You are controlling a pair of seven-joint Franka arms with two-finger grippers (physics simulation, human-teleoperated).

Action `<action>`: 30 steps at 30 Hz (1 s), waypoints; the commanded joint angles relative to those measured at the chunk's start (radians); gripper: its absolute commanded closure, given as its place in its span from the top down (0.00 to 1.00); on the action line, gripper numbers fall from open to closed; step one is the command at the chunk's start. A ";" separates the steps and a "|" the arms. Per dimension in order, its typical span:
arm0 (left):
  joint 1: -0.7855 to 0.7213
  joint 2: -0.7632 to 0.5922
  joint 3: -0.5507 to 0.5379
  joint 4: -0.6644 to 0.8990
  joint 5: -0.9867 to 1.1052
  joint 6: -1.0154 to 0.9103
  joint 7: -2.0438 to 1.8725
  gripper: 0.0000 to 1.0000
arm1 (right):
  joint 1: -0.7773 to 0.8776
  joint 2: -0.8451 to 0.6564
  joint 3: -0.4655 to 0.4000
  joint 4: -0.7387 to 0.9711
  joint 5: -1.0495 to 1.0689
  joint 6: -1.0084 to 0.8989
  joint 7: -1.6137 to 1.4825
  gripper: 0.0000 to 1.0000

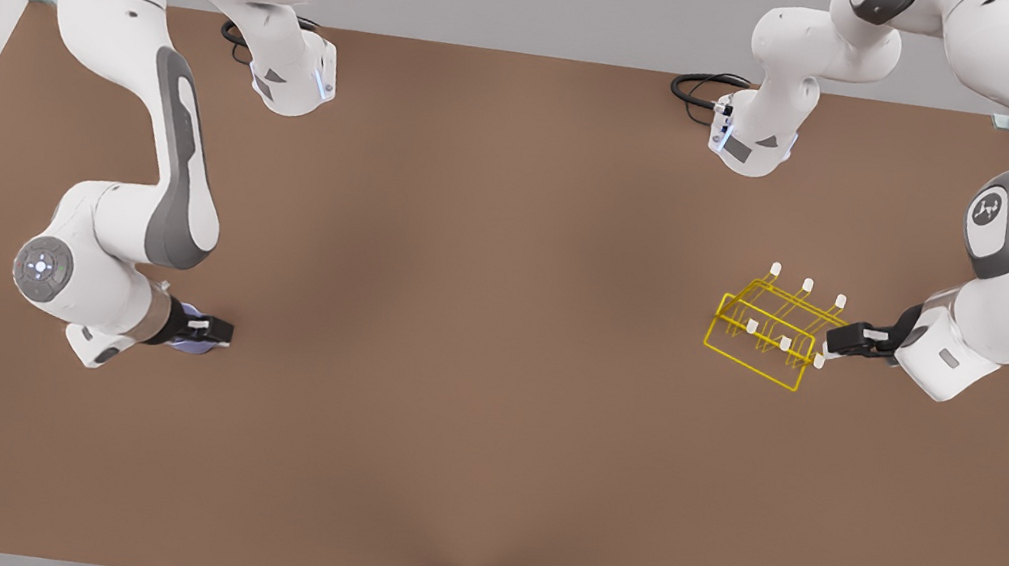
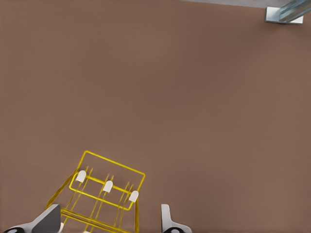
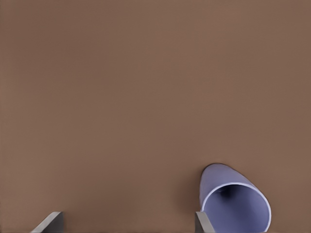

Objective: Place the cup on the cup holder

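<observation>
The task looks barely begun: the small lavender-blue tapered cup (image 3: 233,204), smooth, handleless and wider at the rim, stands upright on the matte brown counter (image 1: 478,319) at the front view's left, well apart from the yellow thin-wire cup holder (image 1: 770,330) at the front view's right. That rack is a rectangular frame with several upright prongs tipped in white caps, and none of them carries anything. The right pincer (image 1: 203,332) is down at the cup with its fingers (image 3: 203,224) spread wide; the cup lies just outside one finger rather than between the two, so I judge it not grasped. The left pincer (image 1: 845,339) sits at the near end of the rack, fingers (image 2: 167,221) wide, straddling part of the wire frame without closing on it. What remains is the grasp, the carry across the counter and the seating on the holder.
</observation>
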 commanded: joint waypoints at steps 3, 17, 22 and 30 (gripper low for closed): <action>0.000 0.000 0.000 -0.002 0.004 0.002 -0.014 1.00 | -0.019 -0.020 0.003 -0.066 0.040 0.024 -0.060 1.00; 0.000 0.006 0.000 -0.002 0.017 0.003 -0.014 1.00 | -0.071 0.052 -0.007 -0.120 0.022 0.067 -0.108 1.00; 0.000 0.006 0.000 -0.008 0.017 0.005 -0.014 1.00 | -0.067 0.075 -0.007 -0.174 0.022 0.152 -0.114 1.00; 0.000 0.008 0.000 -0.009 0.017 0.012 -0.014 1.00 | -0.068 0.087 -0.007 -0.191 0.022 0.170 -0.114 0.21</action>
